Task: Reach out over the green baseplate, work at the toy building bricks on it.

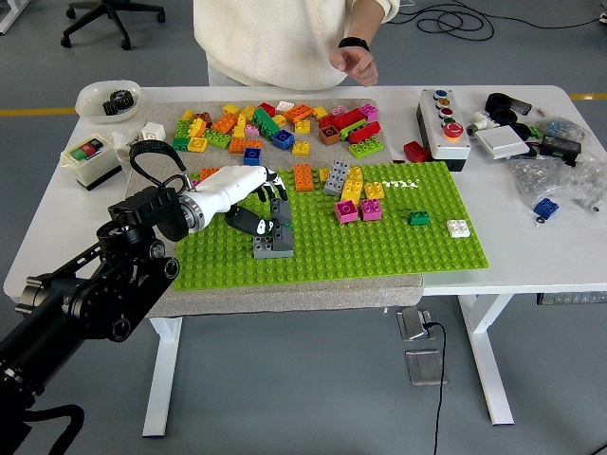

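Head view: my left hand (254, 197) reaches over the green baseplate (379, 248), fingers (275, 193) curled down on the grey brick stack (275, 237) just beneath them. Risk, I judge: a skewed pull tips it or lifts the plate.

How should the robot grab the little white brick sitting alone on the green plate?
The small white brick lies flat and low near the right end of the green baseplate, with nothing touching it. Probably best to come straight down from above and pinch its two long side faces with fingertips, since the studded top gives no hold. The left hand is busy at the grey bricks, far from it.
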